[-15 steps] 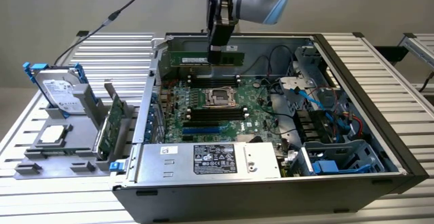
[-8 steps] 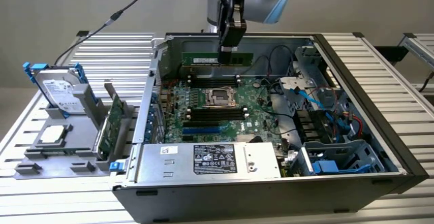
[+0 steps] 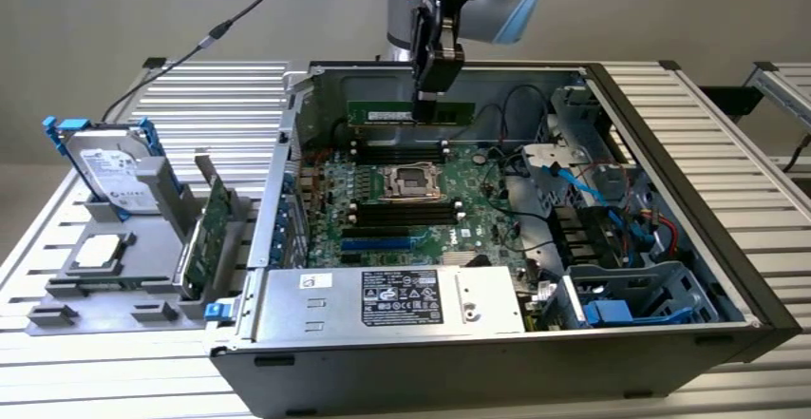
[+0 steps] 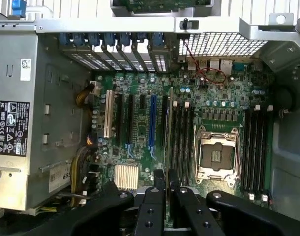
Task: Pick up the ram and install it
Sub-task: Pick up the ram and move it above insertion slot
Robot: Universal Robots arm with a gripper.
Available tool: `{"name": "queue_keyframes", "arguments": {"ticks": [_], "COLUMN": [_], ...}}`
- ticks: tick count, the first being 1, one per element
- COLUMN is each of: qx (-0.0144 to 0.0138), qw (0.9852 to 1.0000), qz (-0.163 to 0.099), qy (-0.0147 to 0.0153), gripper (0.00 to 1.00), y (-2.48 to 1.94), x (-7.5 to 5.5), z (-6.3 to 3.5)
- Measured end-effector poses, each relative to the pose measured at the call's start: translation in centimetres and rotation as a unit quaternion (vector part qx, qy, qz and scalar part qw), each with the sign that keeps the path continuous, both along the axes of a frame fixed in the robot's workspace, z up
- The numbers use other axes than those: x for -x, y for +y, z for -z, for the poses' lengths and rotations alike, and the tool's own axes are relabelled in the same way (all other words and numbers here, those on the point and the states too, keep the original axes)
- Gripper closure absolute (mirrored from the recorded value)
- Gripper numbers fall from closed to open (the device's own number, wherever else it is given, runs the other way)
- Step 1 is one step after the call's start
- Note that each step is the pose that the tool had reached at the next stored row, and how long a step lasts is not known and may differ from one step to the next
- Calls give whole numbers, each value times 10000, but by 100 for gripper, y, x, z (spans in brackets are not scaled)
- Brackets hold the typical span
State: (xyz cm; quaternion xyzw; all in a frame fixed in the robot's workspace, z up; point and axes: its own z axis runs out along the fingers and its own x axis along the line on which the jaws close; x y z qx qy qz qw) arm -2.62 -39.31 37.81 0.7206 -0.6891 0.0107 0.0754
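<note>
Over the motherboard point(image 3: 476, 191) the ram point(image 3: 380, 113) hangs level (edgewise).

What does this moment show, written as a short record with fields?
gripper: the gripper is shut on the ram
ram: the ram is held level inside the open computer case, above the motherboard
seated: not yet in a slot
rack, at the exterior view's left: holds the hard drive and the expansion card
</note>
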Motion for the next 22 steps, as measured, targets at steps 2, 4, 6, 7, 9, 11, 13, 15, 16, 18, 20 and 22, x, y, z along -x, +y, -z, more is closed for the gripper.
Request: {"name": "queue_keyframes", "arguments": {"ticks": [2,4,6,7,9,11,13,15,16,18,20,22], "qx": [-28,-44,-49,-50,-61,-111,-165,-231,-261,-309,-327,-330], "qw": [10000,10000,10000,10000,10000,9999,9999,9997,9997,9995,9995,9995], "qz": [-1,0,0,-1,-1,-1,0,-1,-1,-1,-1,-1], "qy": [0,0,0,0,0,1,0,0,0,0,0,0], "gripper": [86,86,86,86,86,86,86,86,86,86,86,86], "y": [5,6,6,6,7,7,7,8,8,8,8,8], "x": [-3,-5,-6,-6,-7,-8,-8,-10,-12,-17,-24,-30], "z": [31,67,103,121,157,179,204,226,237,261,296,332]}}
